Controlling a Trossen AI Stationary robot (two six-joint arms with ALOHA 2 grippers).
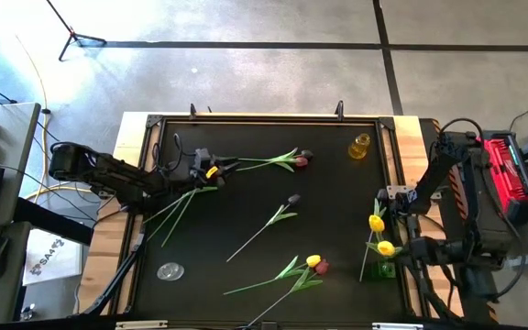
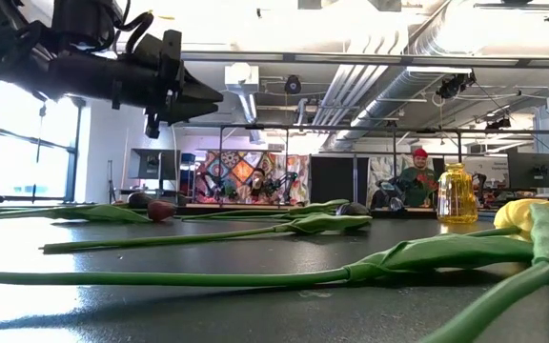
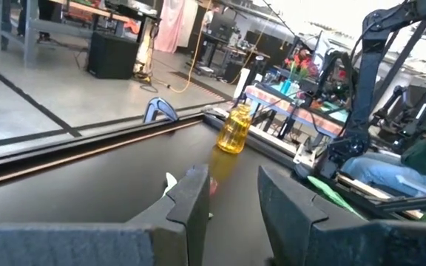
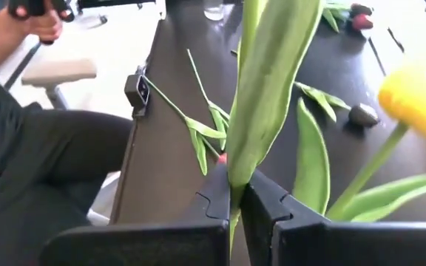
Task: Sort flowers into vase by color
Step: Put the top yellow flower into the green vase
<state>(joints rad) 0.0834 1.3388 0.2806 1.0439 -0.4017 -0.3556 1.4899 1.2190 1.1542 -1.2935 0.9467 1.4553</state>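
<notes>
Two yellow tulips (image 1: 378, 235) sit at the table's right edge in the high view, heads close together by the right gripper (image 1: 401, 229). Right wrist view adds what the overhead can't: the fingers (image 4: 265, 207) are pinched nearly shut on a green stem and leaf (image 4: 261, 96), with a blurred yellow head (image 4: 418, 96) just beside. It also shows a seated person (image 4: 28, 140) off the table edge, one hand (image 4: 39, 22) on a dark handle.

Left gripper (image 1: 216, 170) hovers over the table's left-rear area, near a pink-headed tulip (image 1: 299, 162) and a dark-headed one beside it. Left wrist view shows its fingers (image 3: 191, 203) apart with nothing between them, and the yellow vase (image 3: 234, 130) ahead. That vase (image 1: 360, 146) stands upright at the rear right corner; the low view puts it (image 2: 456, 194) at the far edge.

Overhead count of heads: three yellow, two pink, two dark. One dark tulip (image 1: 291, 199) lies mid-table; a yellow (image 1: 313, 261) and a pink (image 1: 322, 268) lie touching at the front. Several stems (image 1: 177, 206) below the left arm have their heads hidden by it, so colours there can't be told.

A clear glass vase (image 1: 170, 271) sits front left. Low view shows mostly stems and leaves (image 2: 303, 225) lying flat; the nearest stem (image 2: 255, 278) runs out of frame.
</notes>
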